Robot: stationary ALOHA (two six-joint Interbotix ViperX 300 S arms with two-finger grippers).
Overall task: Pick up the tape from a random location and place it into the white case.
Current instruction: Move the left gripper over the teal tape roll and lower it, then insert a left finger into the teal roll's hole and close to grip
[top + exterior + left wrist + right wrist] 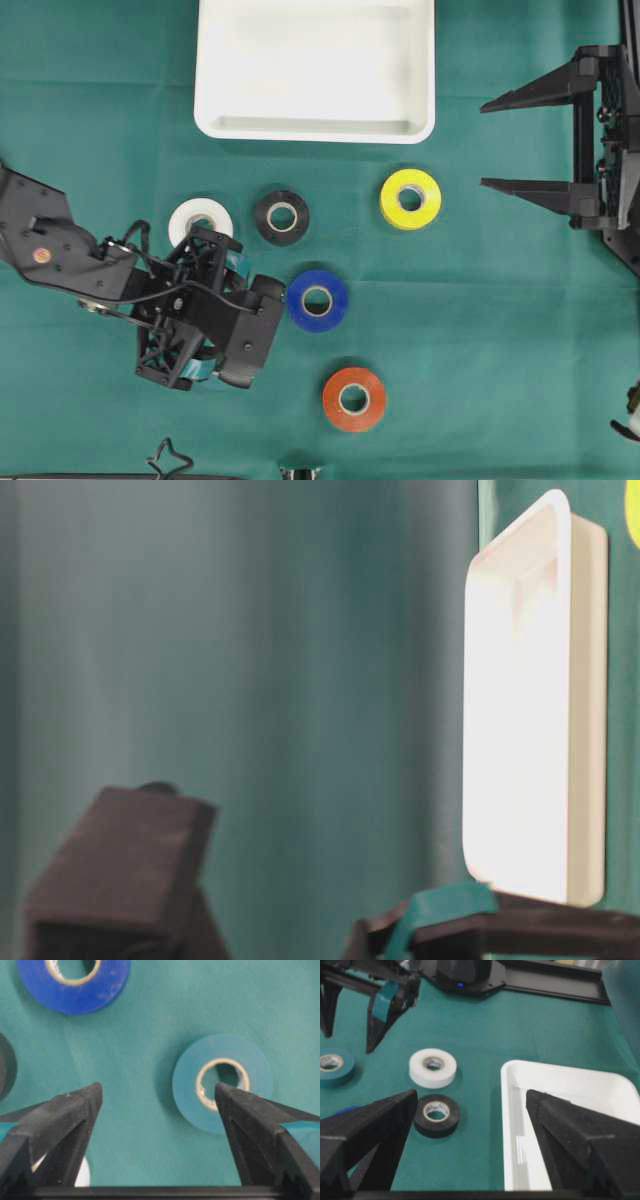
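The white case lies at the top middle, with nothing in it; it also shows in the right wrist view and the table-level view. A teal tape roll lies flat on the cloth under my left gripper, whose right fingertip overlaps the roll's hole in that view. In the overhead view the left gripper points down, is open and empty, and hides the teal roll. My right gripper is open and empty at the right edge, away from all the rolls.
Other rolls lie on the green cloth: white, black, yellow, blue and orange-red. The blue roll is just right of my left gripper. The white and black rolls lie between it and the case.
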